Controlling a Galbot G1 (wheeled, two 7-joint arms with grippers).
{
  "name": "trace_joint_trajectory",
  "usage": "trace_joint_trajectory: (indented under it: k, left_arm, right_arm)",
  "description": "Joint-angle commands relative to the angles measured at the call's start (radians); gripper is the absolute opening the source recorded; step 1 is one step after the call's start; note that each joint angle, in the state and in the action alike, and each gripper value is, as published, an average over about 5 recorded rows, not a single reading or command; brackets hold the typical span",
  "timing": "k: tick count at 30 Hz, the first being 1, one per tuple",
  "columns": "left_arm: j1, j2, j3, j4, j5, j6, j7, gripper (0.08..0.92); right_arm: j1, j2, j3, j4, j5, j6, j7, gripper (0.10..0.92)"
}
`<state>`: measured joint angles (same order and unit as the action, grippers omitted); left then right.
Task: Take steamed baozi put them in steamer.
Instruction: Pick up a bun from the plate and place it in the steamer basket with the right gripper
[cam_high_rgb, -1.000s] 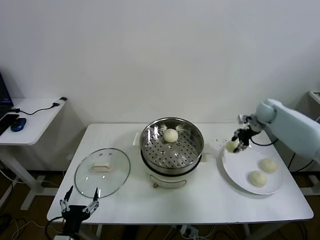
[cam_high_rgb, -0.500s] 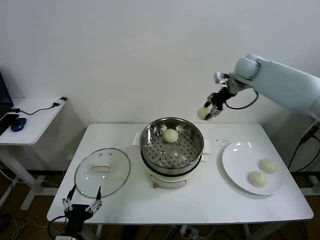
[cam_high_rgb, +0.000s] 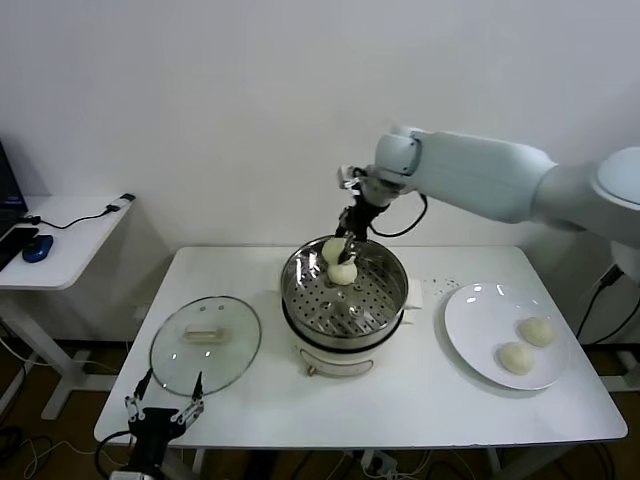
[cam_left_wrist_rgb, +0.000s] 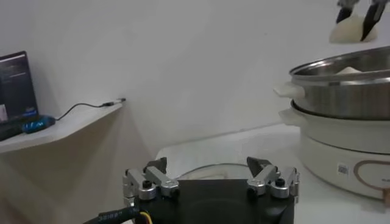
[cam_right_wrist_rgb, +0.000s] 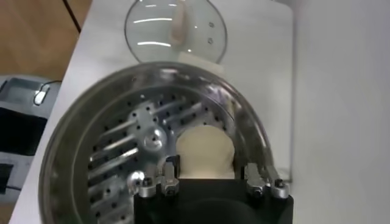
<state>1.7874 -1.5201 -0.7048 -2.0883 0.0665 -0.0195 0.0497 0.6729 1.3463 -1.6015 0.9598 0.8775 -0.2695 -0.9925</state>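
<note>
My right gripper (cam_high_rgb: 345, 242) is shut on a cream-white baozi (cam_high_rgb: 332, 250) and holds it just above the back of the shiny steamer (cam_high_rgb: 350, 305). One baozi (cam_high_rgb: 343, 271) lies in the steamer right below it. In the right wrist view the held baozi (cam_right_wrist_rgb: 204, 152) sits between the fingers, over the perforated bottom (cam_right_wrist_rgb: 122, 158). Two more baozi (cam_high_rgb: 537, 331) (cam_high_rgb: 516, 357) lie on the white plate (cam_high_rgb: 480, 320) at the right. My left gripper (cam_high_rgb: 160, 412) is open and empty, held up at the table's front left edge.
The round glass lid (cam_high_rgb: 205, 343) lies flat on the white table (cam_high_rgb: 400, 400), left of the steamer. A side desk (cam_high_rgb: 60, 235) with a mouse and cables stands at the far left. The left wrist view shows the steamer (cam_left_wrist_rgb: 341, 85) on its white cooker base.
My right gripper lifted a baozi from the plate and carried it left through the air. It now holds it low over the steamer's back. The left arm stayed put.
</note>
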Motion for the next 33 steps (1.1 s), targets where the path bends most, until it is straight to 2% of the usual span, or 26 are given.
trace_joint_trajectory:
  k: [1, 12, 20, 22, 27, 33]
  left_arm:
    - [-0.004, -0.002, -0.004, 0.001, -0.004, 0.005, 0.001, 0.823]
    - [-0.007, 0.001, -0.009, 0.013, -0.007, 0.001, 0.000, 0.823]
    - [-0.008, 0.001, -0.007, 0.014, -0.006, 0.001, -0.001, 0.823]
    - [-0.006, 0.001, -0.007, 0.014, -0.005, 0.001, -0.001, 0.823]
    - [0.000, 0.002, -0.006, 0.011, -0.003, -0.001, -0.004, 0.823]
    - [0.007, 0.005, -0.002, 0.000, 0.001, 0.000, -0.006, 0.823]
  right_arm:
    - [-0.071, 0.098, -0.027, -0.033, 0.032, -0.015, 0.028, 0.576]
    - [-0.124, 0.105, -0.032, -0.058, 0.007, -0.012, 0.027, 0.586]
    - [-0.104, 0.089, -0.021, -0.041, -0.006, -0.017, 0.025, 0.778]
    - [-0.085, 0.071, -0.013, -0.024, -0.007, -0.017, 0.023, 0.805]
    - [0.014, -0.032, -0.006, 0.076, -0.029, -0.006, -0.010, 0.822]
    - [0.183, -0.287, -0.044, 0.291, -0.085, 0.033, -0.056, 0.823]
